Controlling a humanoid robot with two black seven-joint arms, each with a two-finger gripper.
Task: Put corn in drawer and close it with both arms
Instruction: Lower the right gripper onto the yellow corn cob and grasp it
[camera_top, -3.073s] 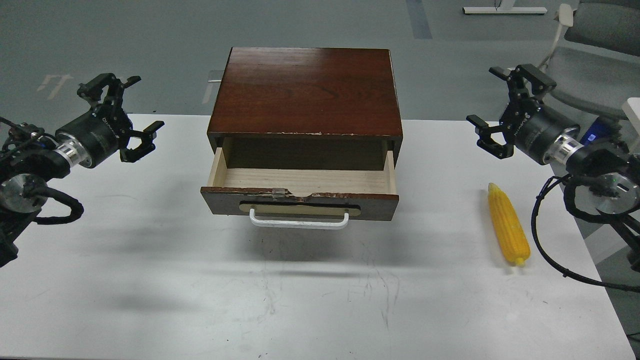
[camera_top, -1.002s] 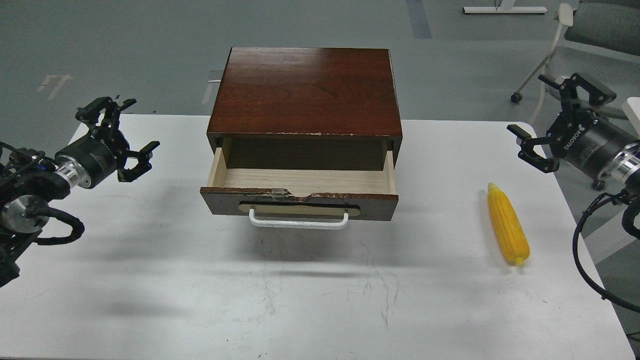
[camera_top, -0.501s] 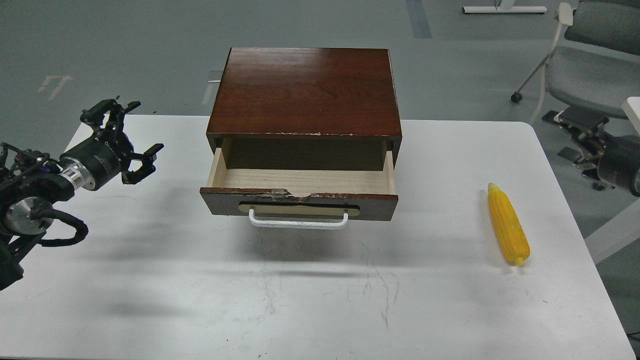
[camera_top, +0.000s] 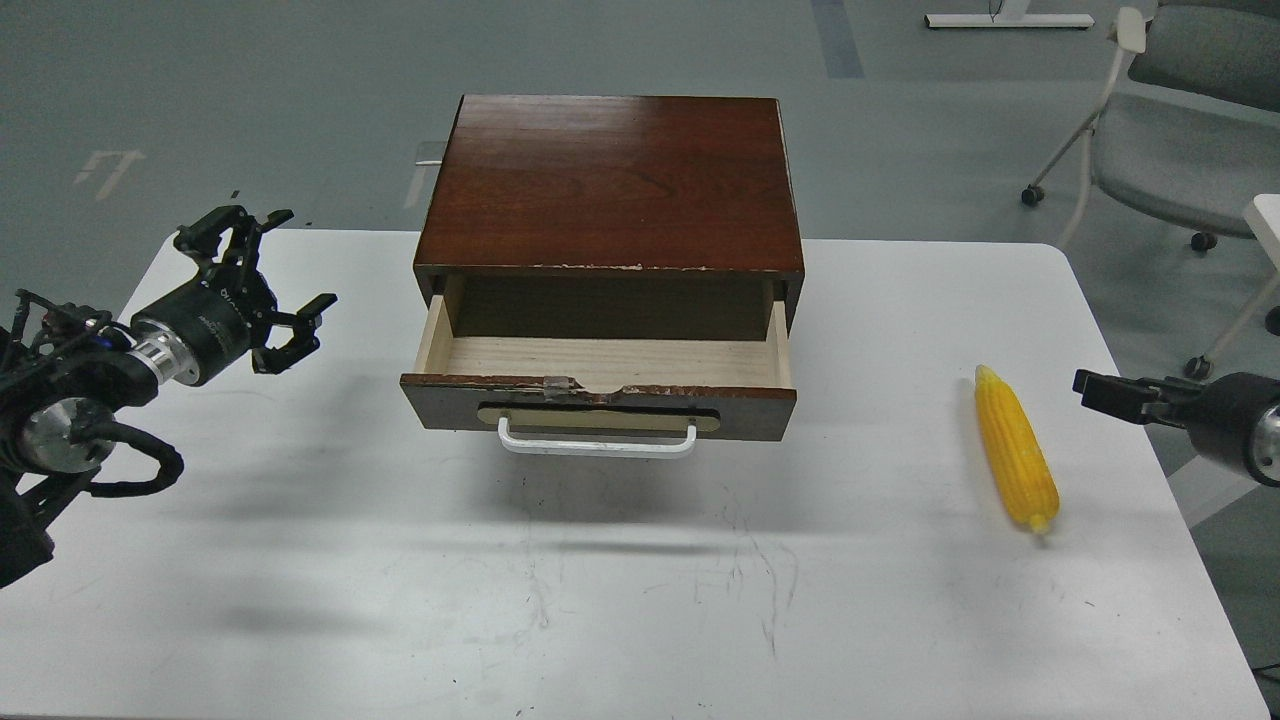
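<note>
The yellow corn (camera_top: 1015, 450) lies on the white table (camera_top: 640, 580) at the right, stub end towards me. The drawer (camera_top: 600, 362) of the dark reddish-brown box (camera_top: 610, 180) is pulled open; its pale wood inside is empty and its white bar handle (camera_top: 597, 442) faces me. My left gripper (camera_top: 306, 257) is open and empty, above the table left of the drawer. My right gripper (camera_top: 1097, 390) comes in low from the right edge, just right of the corn and apart from it. It is seen edge-on, so its fingers cannot be told apart.
A grey office chair (camera_top: 1180, 110) stands on the floor behind the table's right corner. The table's right edge runs close beside the corn. Black cables (camera_top: 140, 465) loop under my left arm.
</note>
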